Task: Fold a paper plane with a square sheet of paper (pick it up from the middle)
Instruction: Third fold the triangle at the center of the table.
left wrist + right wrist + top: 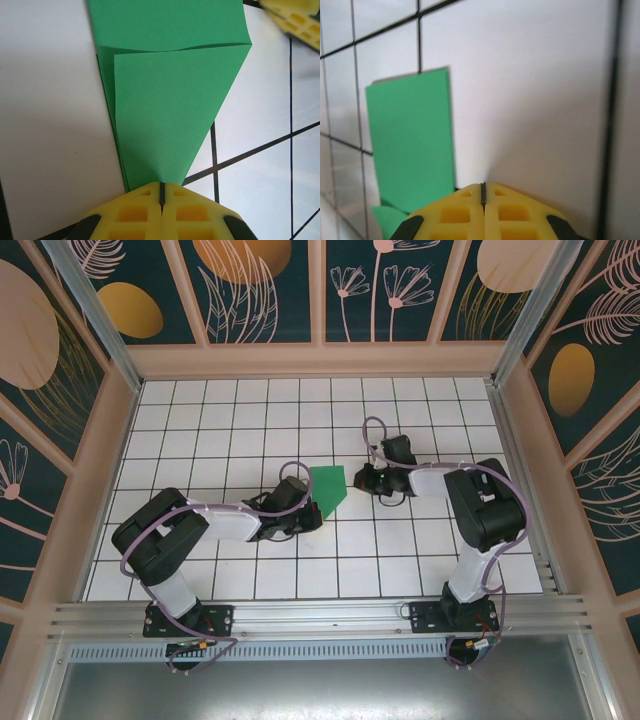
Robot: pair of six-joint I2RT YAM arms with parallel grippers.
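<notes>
Yellow fingers [135, 212] of the left gripper [161, 187] are pressed together, their tips touching the pointed end of the folded green paper [170, 115]. On the white gridded table [230, 420], that paper lies flat near the middle, between the two grippers. Just beside the paper's right edge, over bare tile, the right gripper [483, 186] is also pressed together and holds nothing.

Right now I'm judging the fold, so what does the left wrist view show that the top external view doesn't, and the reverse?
Left wrist: the folded green paper in layers, a diagonal flap tapering to a point that meets the shut left gripper. Top external: the paper's overall outline on the white grid table, between both grippers. Both: the paper, left gripper at its tip, right gripper nearby.
</notes>
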